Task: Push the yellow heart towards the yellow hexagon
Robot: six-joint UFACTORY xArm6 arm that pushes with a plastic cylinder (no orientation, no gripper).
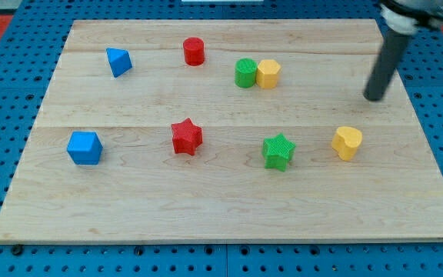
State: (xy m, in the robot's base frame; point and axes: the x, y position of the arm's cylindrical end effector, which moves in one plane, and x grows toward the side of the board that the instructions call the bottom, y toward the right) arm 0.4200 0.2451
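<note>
Camera view: my tip (374, 98) is above-right of the yellow heart (347, 142), apart. Yellow hexagon (268, 73) sits upper-left. No gripper fitted, just a rod.

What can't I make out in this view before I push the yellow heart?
- Arm above my tip: cut off by the view's top edge in the camera view.
- Far sides of the yellow heart and yellow hexagon: hidden by the blocks themselves.
- Whether the yellow hexagon touches the green cylinder: too small.
</note>
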